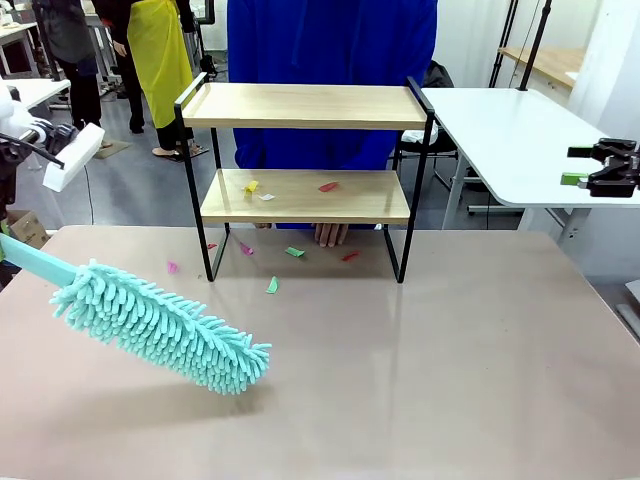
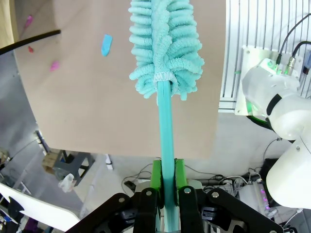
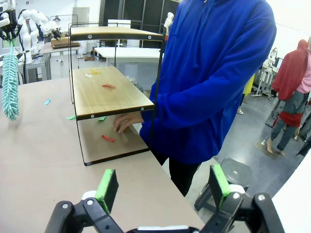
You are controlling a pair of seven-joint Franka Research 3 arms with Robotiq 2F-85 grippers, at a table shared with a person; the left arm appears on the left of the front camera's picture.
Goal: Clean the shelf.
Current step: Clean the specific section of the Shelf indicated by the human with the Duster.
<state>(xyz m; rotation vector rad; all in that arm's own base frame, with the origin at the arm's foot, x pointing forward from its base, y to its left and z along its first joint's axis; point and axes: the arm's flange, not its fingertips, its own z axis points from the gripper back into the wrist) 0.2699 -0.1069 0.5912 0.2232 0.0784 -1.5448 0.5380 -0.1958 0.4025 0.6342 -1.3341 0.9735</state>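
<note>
Shelf (image 3: 107,92) well ahead of right pincer (image 3: 163,185)

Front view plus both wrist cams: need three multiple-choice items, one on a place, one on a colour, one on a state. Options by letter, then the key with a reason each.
1. Where does the person's hand rest, relative to the small two-tier wooden shelf with the black metal frame?
A. On its top board
B. On the brown table, beneath its lower board
C. Around one of its legs

2. What colour is the fluffy microfibre duster?
A. Teal
B. Orange
C. Black

3. What state is the right gripper in?
A. Shut on the duster's handle
B. Shut on a paper scrap
C. Open, holding nothing

Key:
1 B: the fingers lie on the table under the lower board.
2 A: head and handle are both teal.
3 C: its green pads stand wide apart with nothing between them; the left gripper is the one shut on the handle.
</note>
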